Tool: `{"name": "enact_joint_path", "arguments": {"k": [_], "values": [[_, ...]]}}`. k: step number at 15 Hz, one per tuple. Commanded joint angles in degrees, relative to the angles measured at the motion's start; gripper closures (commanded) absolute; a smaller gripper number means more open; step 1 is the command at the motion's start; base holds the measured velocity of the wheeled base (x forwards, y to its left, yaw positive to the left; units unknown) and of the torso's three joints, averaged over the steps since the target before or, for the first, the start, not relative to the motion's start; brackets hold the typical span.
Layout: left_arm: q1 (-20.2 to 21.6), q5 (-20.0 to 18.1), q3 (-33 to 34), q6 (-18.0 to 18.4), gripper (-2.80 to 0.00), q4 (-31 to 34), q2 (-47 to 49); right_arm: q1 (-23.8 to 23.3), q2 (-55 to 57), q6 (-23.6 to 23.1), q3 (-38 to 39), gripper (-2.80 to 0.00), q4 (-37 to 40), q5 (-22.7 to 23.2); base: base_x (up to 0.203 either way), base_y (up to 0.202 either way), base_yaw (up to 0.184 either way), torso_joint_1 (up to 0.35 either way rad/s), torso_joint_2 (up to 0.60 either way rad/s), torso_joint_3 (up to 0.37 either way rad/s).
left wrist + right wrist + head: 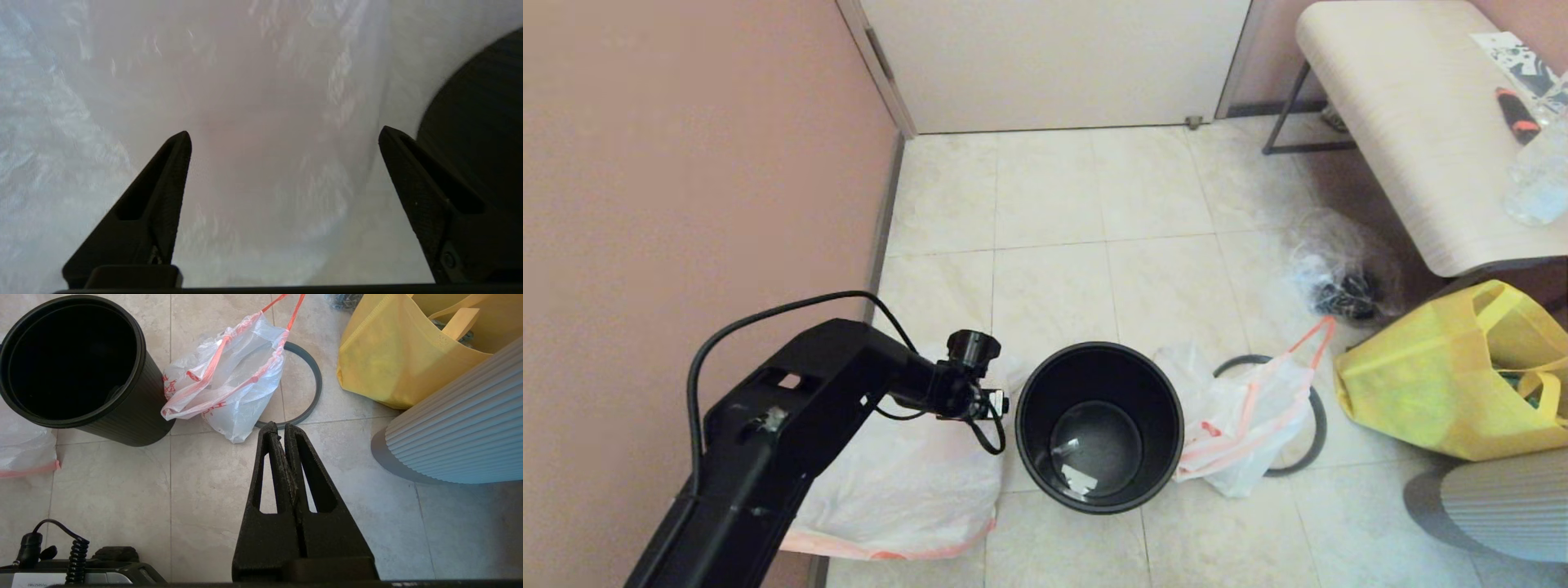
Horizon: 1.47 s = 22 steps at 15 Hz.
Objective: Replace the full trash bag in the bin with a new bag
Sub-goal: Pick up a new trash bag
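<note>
**Nothing readable**

You can see red print on the full trash bag [212, 381], but its characters are too crumpled to read. The black-and-white sheet [1515, 57] on the bench [1388, 122] is also not legible

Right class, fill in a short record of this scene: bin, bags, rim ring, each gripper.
bin: round black plastic bin, upright on the floor, unlined
new bag: smooth translucent white bag, flat on the floor to the bin's left
full bag: lumpy white bag with red drawstring, right of the bin
ring: thin grey ring, under the full bag
left gripper: open over the new bag
right gripper: shut, parked
</note>
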Motion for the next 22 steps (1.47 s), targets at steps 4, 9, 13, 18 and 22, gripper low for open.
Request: {"name": "enact_joint_path", "arguments": {"k": [4, 9, 13, 18, 22], "values": [[-1.9, 4.0, -4.3, 2.6, -2.80, -0.3, 3.3, 0.0, 0.1, 0.0, 0.0, 0.00, 0.0, 0.0, 0.000, 0.000, 0.000, 0.000, 0.00, 0.000], [-2.5, 9.4, -7.2, 6.5, -2.80, -0.1, 6.9, 0.0, 0.1, 0.0, 0.0, 0.00, 0.0, 0.0, 0.000, 0.000, 0.000, 0.000, 0.00, 0.000], [-2.4, 12.3, -8.9, 8.0, -2.80, -0.4, 9.3, 0.0, 0.1, 0.0, 0.0, 0.00, 0.0, 0.0, 0.000, 0.000, 0.000, 0.000, 0.00, 0.000], [-1.5, 14.2, -10.7, 7.7, -2.80, -0.6, 10.9, 0.0, 0.1, 0.0, 0.0, 0.00, 0.0, 0.0, 0.000, 0.000, 0.000, 0.000, 0.00, 0.000], [-0.8, 15.2, -10.7, 7.8, -2.80, -0.6, 10.7, 0.0, 0.1, 0.0, 0.0, 0.00, 0.0, 0.0, 0.000, 0.000, 0.000, 0.000, 0.00, 0.000]]}}
